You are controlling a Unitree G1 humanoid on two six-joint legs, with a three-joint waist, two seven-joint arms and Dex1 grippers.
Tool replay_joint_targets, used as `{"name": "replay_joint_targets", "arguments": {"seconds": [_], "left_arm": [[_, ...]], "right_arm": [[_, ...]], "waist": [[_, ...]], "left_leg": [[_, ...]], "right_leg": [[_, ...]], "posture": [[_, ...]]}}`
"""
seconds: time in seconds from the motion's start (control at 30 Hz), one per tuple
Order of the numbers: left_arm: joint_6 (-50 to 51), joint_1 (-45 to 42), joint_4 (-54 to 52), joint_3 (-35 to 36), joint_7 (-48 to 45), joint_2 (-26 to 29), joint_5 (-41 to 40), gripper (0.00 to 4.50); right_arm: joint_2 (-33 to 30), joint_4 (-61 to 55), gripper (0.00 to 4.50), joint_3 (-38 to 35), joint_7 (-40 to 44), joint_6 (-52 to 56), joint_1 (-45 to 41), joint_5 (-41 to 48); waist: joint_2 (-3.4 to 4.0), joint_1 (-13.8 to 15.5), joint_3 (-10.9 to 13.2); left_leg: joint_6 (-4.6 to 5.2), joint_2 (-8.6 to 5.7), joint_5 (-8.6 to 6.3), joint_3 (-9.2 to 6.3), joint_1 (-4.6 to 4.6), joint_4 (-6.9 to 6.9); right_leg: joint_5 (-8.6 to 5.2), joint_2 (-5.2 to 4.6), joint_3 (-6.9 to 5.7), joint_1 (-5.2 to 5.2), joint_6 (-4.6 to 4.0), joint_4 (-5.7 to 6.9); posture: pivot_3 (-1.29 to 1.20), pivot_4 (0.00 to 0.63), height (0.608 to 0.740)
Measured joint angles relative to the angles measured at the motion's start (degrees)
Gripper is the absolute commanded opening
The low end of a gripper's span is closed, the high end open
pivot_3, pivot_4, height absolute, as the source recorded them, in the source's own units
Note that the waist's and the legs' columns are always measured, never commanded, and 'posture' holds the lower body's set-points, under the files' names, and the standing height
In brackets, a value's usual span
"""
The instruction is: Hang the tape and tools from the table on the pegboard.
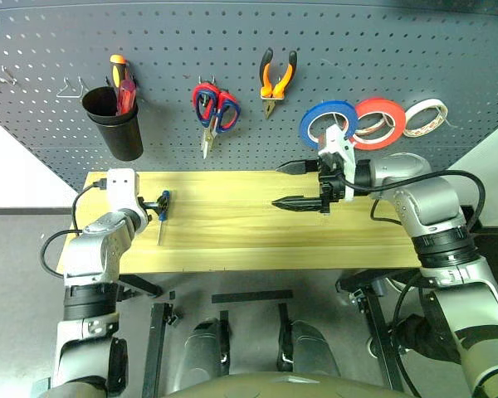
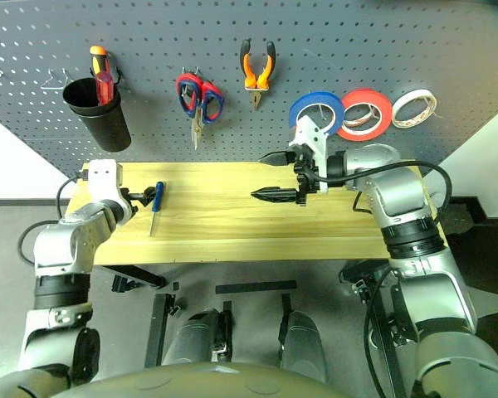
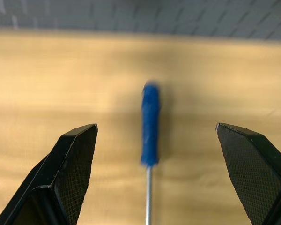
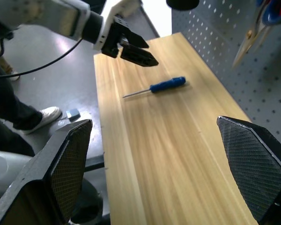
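One small blue-handled screwdriver (image 2: 156, 199) is lying on the light yellow wood-grain table (image 1: 232, 240) at its left end.
Left fingers (image 1: 163, 202) are standing wide apart and holding nothing, just beside the screwdriver's handle. Right fingers (image 1: 297, 185) are also gaping wide and empty, pointing left above the table's middle. On the dark grey perforated pegboard (image 1: 50, 58) are hanging the flat blue tape roll (image 1: 326, 121), the orange-and-black-handled pliers (image 1: 277, 80) and a pair of scissors (image 1: 213, 112), beside red and white tape rolls.
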Motion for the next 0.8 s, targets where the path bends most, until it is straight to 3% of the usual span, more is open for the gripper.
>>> {"name": "replay_joint_targets", "arguments": {"seconds": [0.3, 0.63, 0.8], "left_arm": [[-1.9, -13.4, 19.2, -0.3, 0.6, -0.2, 1.7, 4.26], [-9.1, -20.6, 38.4, 1.4, 2.3, -0.4, 2.1, 4.26], [-12.2, -22.4, 42.4, 1.5, 2.1, -0.4, 2.7, 4.26]], "right_arm": [[2.4, 6.8, 4.50, 3.3, 1.7, 0.2, -3.4, -3.5], [9.4, 13.0, 4.50, 4.7, -2.6, -2.6, -5.2, -7.9], [10.6, 16.4, 4.50, 5.1, -4.3, -5.8, -6.4, -11.4]], "waist": [[-0.14, 0.0, 1.9], [0.02, -0.2, 4.0], [0.03, -0.1, 4.0]], "left_leg": [[-0.02, 0.00, 0.01, -0.08, 0.05, -0.05], [-0.01, 0.01, 0.01, 0.07, 0.01, -0.11], [-0.01, -0.01, 0.01, 0.12, 0.01, -0.12]], "right_leg": [[-0.01, -0.01, 0.02, -0.01, -0.01, 0.01], [-0.01, -0.02, 0.06, -0.18, -0.01, 0.06], [-0.01, -0.06, 0.06, -0.17, 0.00, 0.05]], "posture": [[0.06, 0.337, 0.738], [0.01, 0.351, 0.738], [0.01, 0.348, 0.738]]}}
